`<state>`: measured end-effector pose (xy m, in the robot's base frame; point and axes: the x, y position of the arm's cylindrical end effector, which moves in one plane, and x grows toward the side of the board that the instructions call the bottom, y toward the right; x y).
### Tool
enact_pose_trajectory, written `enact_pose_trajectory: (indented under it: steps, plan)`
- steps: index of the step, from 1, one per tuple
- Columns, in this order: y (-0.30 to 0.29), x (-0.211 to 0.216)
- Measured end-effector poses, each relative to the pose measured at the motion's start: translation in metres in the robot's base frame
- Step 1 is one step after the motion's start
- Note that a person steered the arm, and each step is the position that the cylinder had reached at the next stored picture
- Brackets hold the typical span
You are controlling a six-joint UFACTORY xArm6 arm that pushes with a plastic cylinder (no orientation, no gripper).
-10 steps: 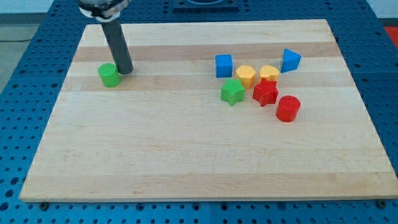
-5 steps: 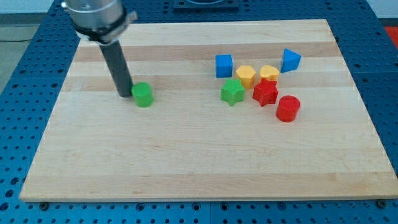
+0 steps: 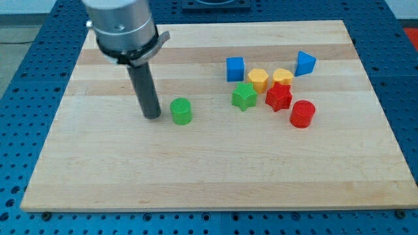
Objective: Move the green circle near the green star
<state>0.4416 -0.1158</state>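
Observation:
The green circle stands on the wooden board, left of the middle. The green star lies to its right, about two blocks' width of bare board between them. My tip rests on the board just left of the green circle, with a small gap between them. The dark rod rises from the tip to the view's top left.
Behind the green star lies a blue cube, and right of the star a cluster: two yellow blocks, a blue triangular block, a red star and a red circle.
The green circle has slid to the right and slightly down, from the board's left part toward the green star. My tip moved from its right side to its left and followed it.

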Motion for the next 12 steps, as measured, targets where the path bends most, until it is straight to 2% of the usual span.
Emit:
enact_pose_trajectory:
  steps: [1,3,5,6,8,12]
  plan:
    - [0.019,-0.005]
    - [0.051,0.034]
    - [0.057,0.079]
    - [0.058,0.085]
    - [0.082,0.063]
    - [0.109,0.051]
